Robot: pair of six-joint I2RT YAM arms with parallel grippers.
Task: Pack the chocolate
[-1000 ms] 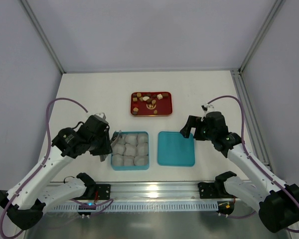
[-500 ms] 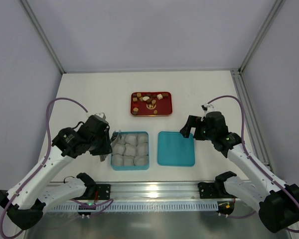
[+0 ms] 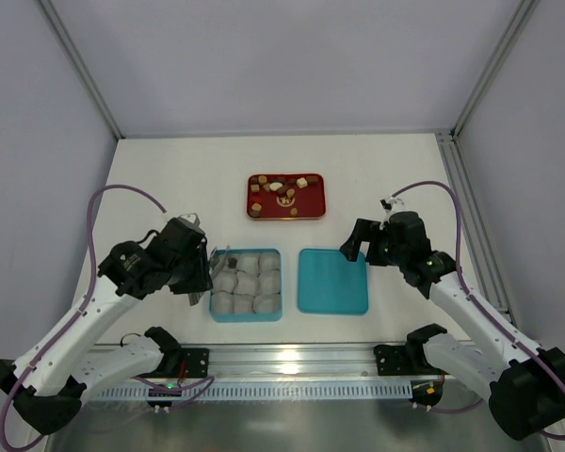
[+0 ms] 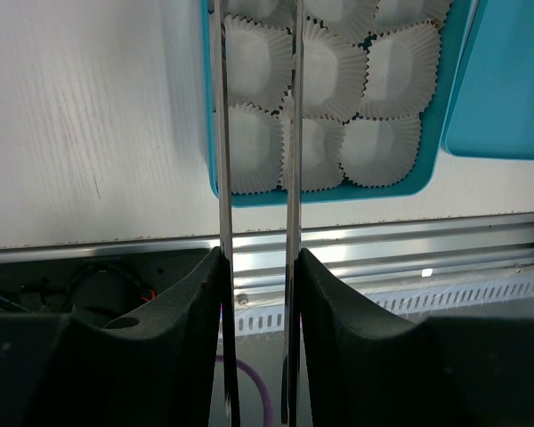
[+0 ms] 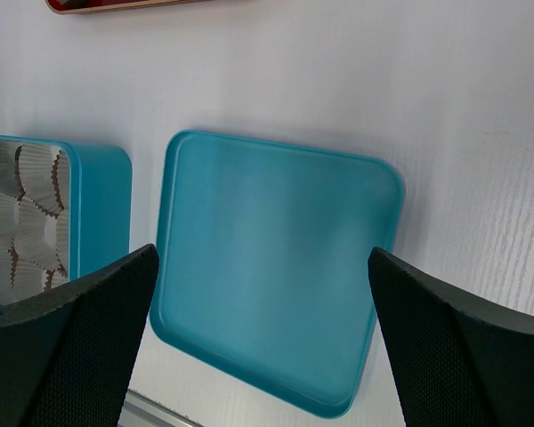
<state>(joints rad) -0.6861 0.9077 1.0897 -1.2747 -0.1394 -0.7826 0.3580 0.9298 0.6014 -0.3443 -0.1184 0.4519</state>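
The chocolate [image 3: 284,187] lies as several small brown, tan and cream pieces in the red tray [image 3: 307,208] at the back. One small dark piece [image 3: 232,257] rests in the far-left paper cup of the teal box [image 3: 246,315]. My left gripper [image 3: 203,285] hovers over that corner. Its long thin metal fingers [image 4: 221,133] stand apart with nothing showing between them, and their tips run off the top of the left wrist view. My right gripper [image 5: 267,302] is wide open and empty above the teal lid [image 5: 276,267].
White crinkled paper cups [image 4: 329,80] fill the teal box [image 4: 427,173]. The lid [image 3: 332,281] lies flat just right of the box. A metal rail [image 3: 292,363] runs along the near table edge. Frame posts stand at the back corners.
The left fingers have spread a little, and a dark piece now shows in the far-left cup beside their tips. The right arm has not moved.
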